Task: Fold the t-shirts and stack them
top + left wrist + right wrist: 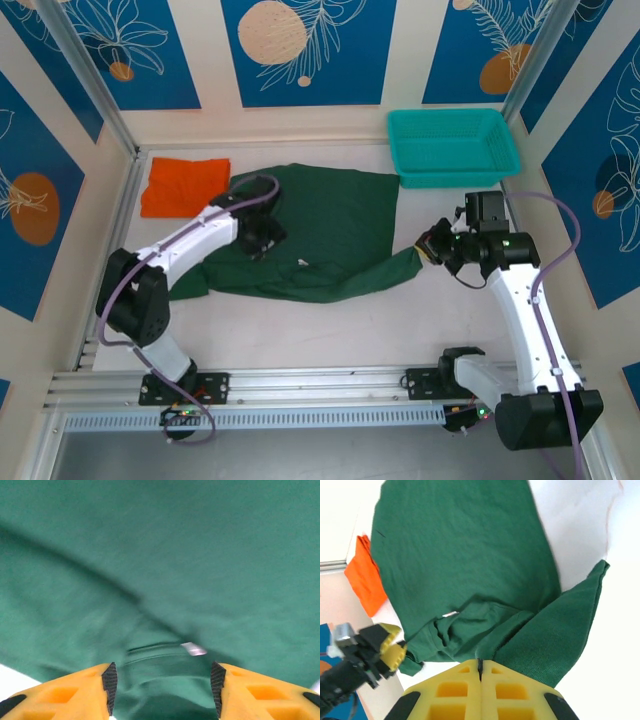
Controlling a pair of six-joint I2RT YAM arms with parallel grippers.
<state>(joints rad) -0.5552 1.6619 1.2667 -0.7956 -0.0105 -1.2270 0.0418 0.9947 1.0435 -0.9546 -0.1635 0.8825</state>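
ok so top cam: green t-shirt [330, 225] is spread mostly flat in the middle of the table [400, 320]. It's a bit rumpled along the near edge, w/ one part stretched out to a point on the right. That part's a sleeve or a corner, can't tell which. orange t-shirt [185, 185] is folded into a small rectangle at the back left, right beside the green one's far left corner. Idk if they actually touch. teal basket [452, 150] sits back right, near the green shirt's far right corner but apart from it.

right gripper [480, 672]: clenched tight, the two fingers pressed together w/ green fabric pinched btwn them. It's got the tip of that stretched-out bit, and the cloth fans out from the fingers toward the rest of the shirt.

left gripper [162, 685]: down low over the left-centre of the green shirt, around the collar area. Jaws stand apart, nothing clamped. The cloth lies bunched below the yellow fingers [75, 690], and a little white tag [192, 649] sits just ahead of them. Left wrist cam is kinda blurry, but the tips aren't touching the fabric.

Right wrist cam also gets the left gripper at the collar end, and the orange shirt beyond the green one's far edge.
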